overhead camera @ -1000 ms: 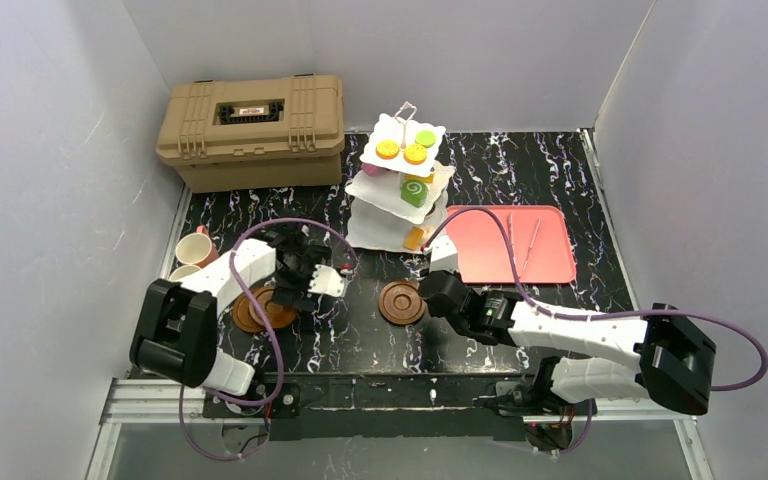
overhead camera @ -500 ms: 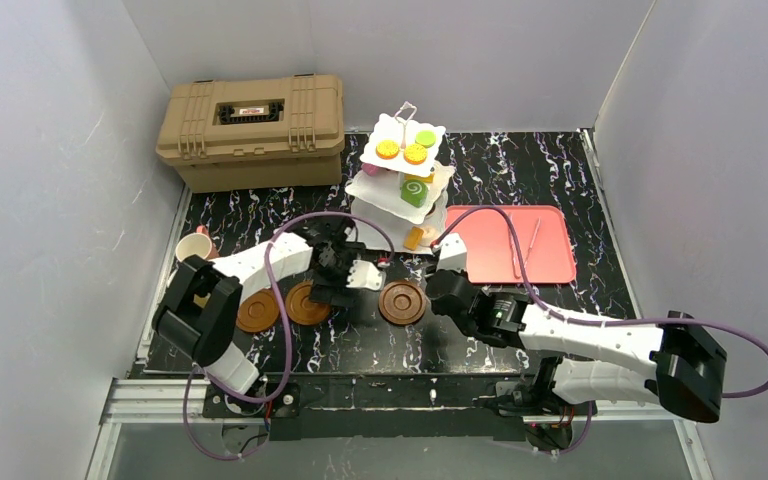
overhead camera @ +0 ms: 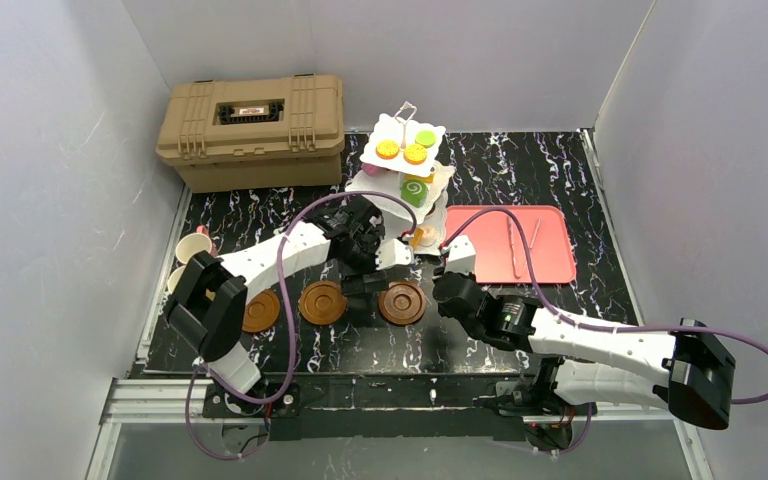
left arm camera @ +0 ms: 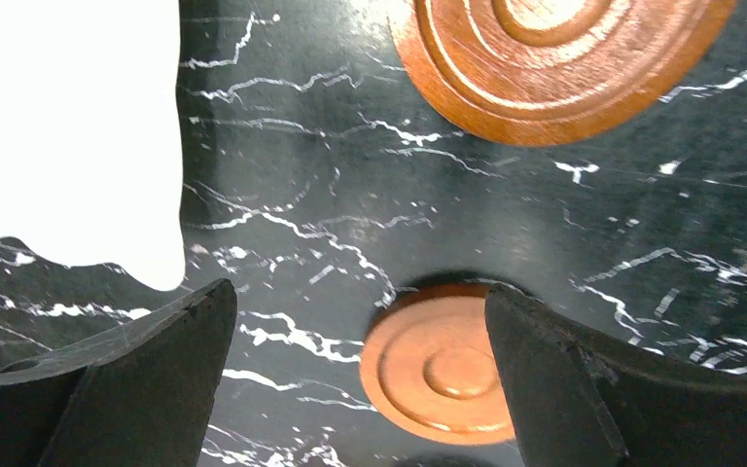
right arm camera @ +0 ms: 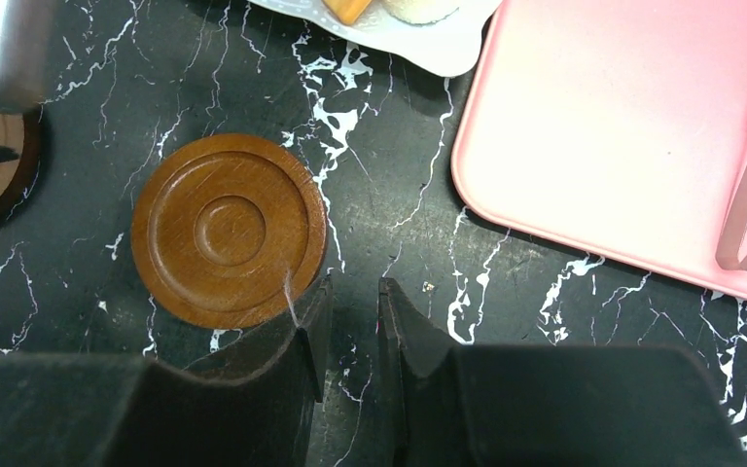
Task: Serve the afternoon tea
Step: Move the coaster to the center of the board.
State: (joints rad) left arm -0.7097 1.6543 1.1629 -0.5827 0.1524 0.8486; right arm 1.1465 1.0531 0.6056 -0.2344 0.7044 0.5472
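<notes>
Three saucers [overhead camera: 323, 302] line the near edge, the tiered stand [overhead camera: 401, 190] behind them. The left gripper [overhead camera: 368, 283], spread wide, hangs between. The right gripper [right arm camera: 350, 321], nearly pressed together and empty, sits beside the pink tray [right arm camera: 632, 136].

Three views of one table: overhead, left wrist, right wrist.
Overhead looks down from the near edge; both wrist cameras face downward, close, sharing the right saucer [overhead camera: 401, 302] [left arm camera: 554, 58] [right arm camera: 228, 230].

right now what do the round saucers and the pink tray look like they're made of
Saucers: likely turned wood, brown with fine grain streaks and concentric grooves, satin sheen; wood-look plastic is possible.
Pink tray: probably moulded plastic, one even pink colour, smooth matte face, rounded corners and a low raised lip.
</notes>
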